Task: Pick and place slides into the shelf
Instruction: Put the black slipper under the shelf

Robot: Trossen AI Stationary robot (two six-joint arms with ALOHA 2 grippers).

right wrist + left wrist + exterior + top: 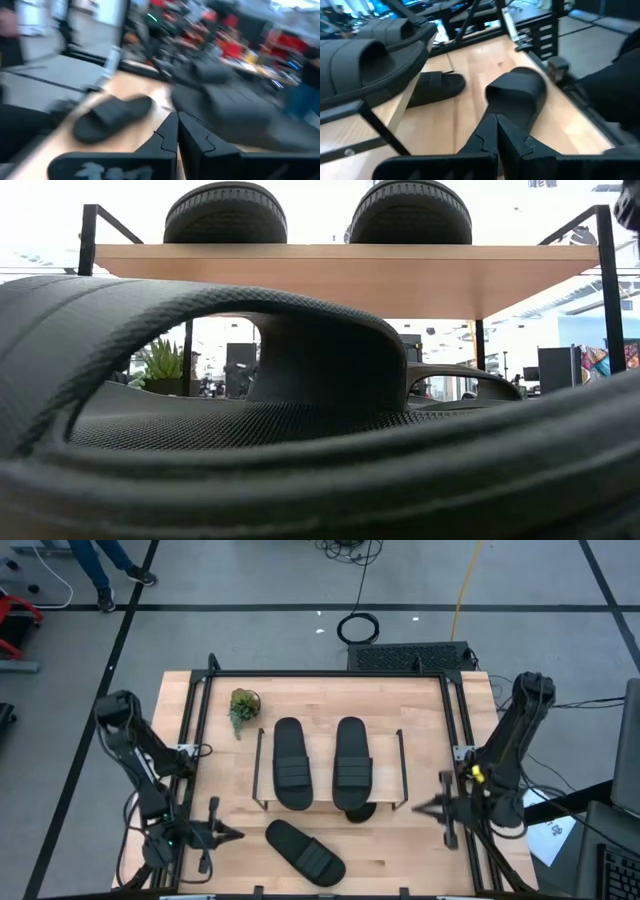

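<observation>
Both pincers were closed and empty: the left pincer [232, 833] at eight o'clock on the surface [420, 740], the right pincer [420, 807] at four. Two black slides [290, 762] lay on the shelf [380, 802]; a third slide [305, 852] lay at six, a fourth [360, 811] beneath.

Even, bright overhead light fills the high view, which is sharp from edge to edge; the slides [291, 764] on the shelf [385, 765] cast only faint, soft shadows, and the pale table [400, 850] shows no glare.

The low view is strongly backlit: the room behind is washed out to near white, and the near slide [300, 450] pressed against the lens is dark, its closest rim soft and out of focus.

The left wrist view is mildly blurred, though the left tool [497, 137] is sharp at close range. The right wrist view is heavily smeared by motion, the background reduced to streaks of colour but the right tool [177, 135] fairly sharp.
</observation>
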